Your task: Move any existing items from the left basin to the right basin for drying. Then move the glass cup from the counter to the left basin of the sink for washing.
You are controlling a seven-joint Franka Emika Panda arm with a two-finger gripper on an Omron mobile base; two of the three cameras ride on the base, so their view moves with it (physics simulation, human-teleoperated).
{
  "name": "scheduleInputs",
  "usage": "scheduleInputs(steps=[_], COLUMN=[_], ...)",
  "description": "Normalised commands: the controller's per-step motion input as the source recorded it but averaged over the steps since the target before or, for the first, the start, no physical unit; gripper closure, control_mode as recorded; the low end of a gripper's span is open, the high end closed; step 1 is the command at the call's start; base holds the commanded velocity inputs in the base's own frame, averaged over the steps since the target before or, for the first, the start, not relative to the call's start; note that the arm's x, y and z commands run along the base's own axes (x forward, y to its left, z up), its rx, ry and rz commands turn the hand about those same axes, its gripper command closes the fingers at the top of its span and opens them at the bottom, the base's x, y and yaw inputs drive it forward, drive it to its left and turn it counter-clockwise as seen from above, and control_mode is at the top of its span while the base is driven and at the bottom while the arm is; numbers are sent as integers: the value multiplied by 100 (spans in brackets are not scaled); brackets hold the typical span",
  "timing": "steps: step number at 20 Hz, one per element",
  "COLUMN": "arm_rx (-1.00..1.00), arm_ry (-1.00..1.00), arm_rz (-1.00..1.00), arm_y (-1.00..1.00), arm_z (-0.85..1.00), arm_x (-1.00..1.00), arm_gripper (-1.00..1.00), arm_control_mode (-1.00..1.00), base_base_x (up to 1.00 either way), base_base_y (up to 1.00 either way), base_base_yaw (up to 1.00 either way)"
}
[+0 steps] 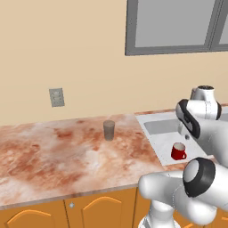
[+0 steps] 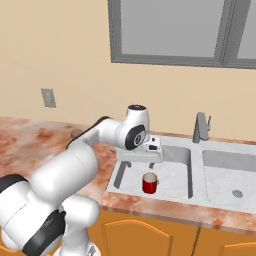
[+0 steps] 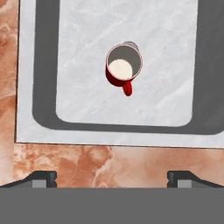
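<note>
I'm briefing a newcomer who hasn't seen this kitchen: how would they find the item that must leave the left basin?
Start at the grey two-basin sink under the window and look into its left basin. Standing upright on the basin floor is a small red mug. Its glossy red colour, pale inside and side handle set it apart from the greyish handleless tumbler on the counter.

From my station I see a plain beige wall (image 1: 67, 53) filling the backdrop, a grey-framed window (image 2: 175, 35) at about one o'clock, and a grey wall outlet (image 1: 56, 97) near nine o'clock (two small plates stacked). Orange cabinet doors (image 1: 93, 209) run along six o'clock.
</note>
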Motion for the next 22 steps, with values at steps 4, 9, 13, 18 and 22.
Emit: scheduleInputs(steps=[4, 9, 13, 18, 22], arm_rx=[0, 0, 2, 1, 1], arm_ry=[2, 0, 0, 0, 0], arm_rz=[0, 0, 0, 0, 0], arm_y=[-7, -3, -6, -11, -9], arm_z=[-25, -20, -17, -17, -20], arm_x=[1, 13, 11, 2, 0], arm_gripper=[-100, -100, -100, -100, -100], arm_control_mode=[-100, -100, -100, -100, -100], base_base_x=[0, 0, 0, 0, 0], base_base_y=[0, 0, 0, 0, 0], base_base_yaw=[0, 0, 0, 0, 0])
